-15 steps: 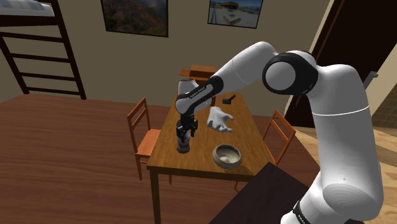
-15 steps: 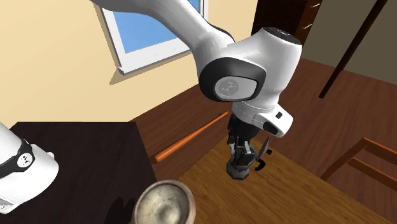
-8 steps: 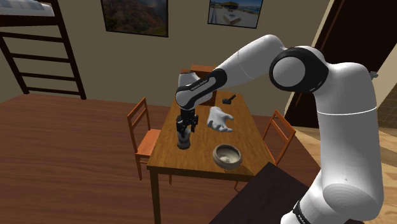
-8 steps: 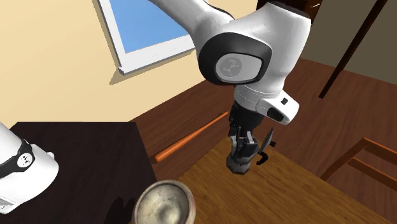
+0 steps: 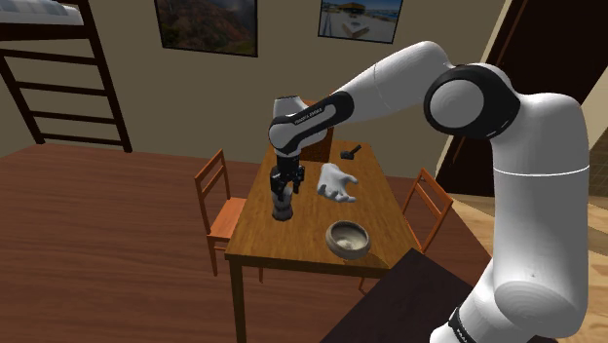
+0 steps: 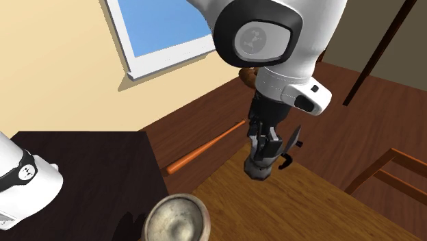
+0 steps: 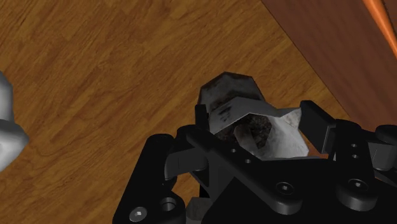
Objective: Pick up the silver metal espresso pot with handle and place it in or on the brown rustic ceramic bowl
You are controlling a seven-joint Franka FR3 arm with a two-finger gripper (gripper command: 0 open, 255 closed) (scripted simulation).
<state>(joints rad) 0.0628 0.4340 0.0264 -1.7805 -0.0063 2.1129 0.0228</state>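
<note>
The espresso pot (image 5: 283, 210) is a small dark grey faceted pot with a black handle. It hangs a little above the wooden table (image 5: 302, 248), and my gripper (image 5: 284, 193) is shut on its top from above. In the second exterior view the pot (image 6: 259, 168) hangs under the gripper (image 6: 266, 149), clear of the tabletop. Seen from the wrist, the pot (image 7: 230, 94) sits clasped between the fingers (image 7: 316, 122). The brown bowl (image 5: 348, 240) stands near the table's front right corner, apart from the pot; it also shows in the second exterior view as the bowl (image 6: 176, 218).
A white hand-shaped object (image 5: 337, 182) lies mid-table right of the pot, with a small dark object (image 5: 351, 151) behind it. Chairs stand at the left (image 5: 218, 200) and right. An orange bat (image 6: 204, 148) lies on the floor. My stand (image 6: 75, 178) is near the bowl.
The gripper has risen with the pot in it, lifting it off the tabletop. The bowl and the other things have stayed put.
</note>
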